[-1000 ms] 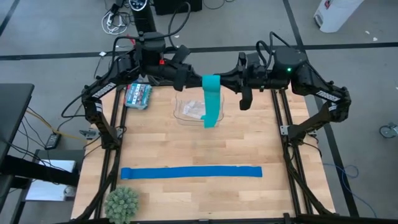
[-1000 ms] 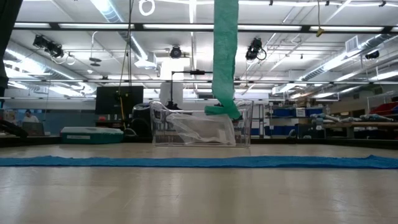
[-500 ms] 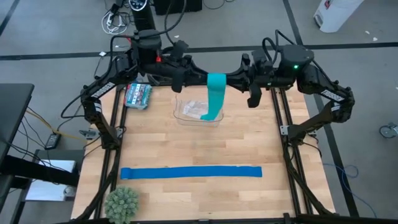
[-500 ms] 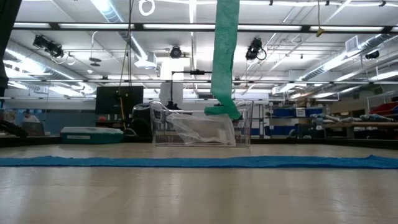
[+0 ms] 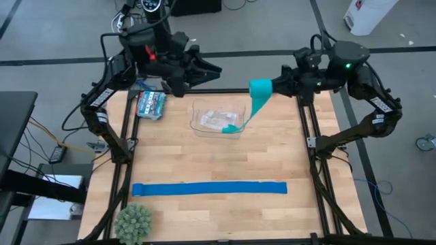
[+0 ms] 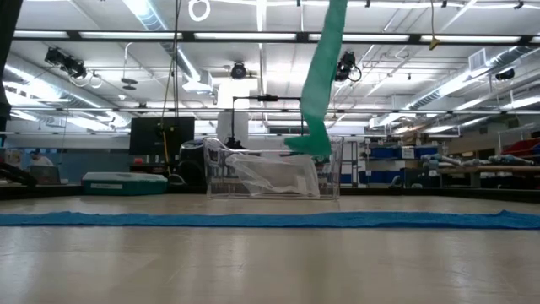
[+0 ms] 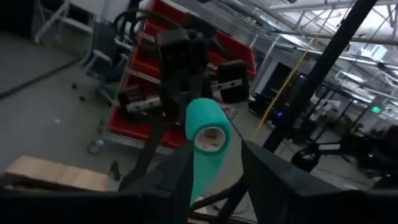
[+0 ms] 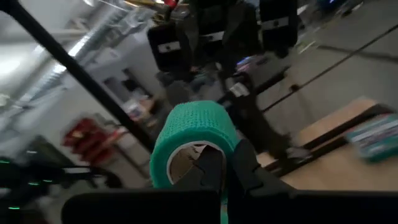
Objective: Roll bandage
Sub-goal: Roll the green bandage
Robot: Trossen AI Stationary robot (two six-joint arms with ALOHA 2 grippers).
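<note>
Right gripper (image 5: 272, 87), in the upper right part of the high view, is closed on the bandage (image 5: 259, 89): its fingers pinch the rim of the small teal roll, and in the right wrist view the roll (image 8: 194, 134) sits directly in front of these fingers, with its cardboard core visible. From the roll a loose teal tail hangs down and to the left, and its end reaches the clear plastic container (image 5: 218, 120) near the upper middle of the table (image 5: 204, 163). In the low view the strip (image 6: 322, 80) comes down slanted from the top of the frame to the container's rim.

Left gripper (image 5: 210, 68) is in the upper left part, well apart from the roll, with its fingers spread and holding nothing. In the left wrist view the roll (image 7: 207, 126) appears farther off, between the two fingers.

A blue strip (image 5: 209, 188) lies flat across the lower part of the table.
</note>
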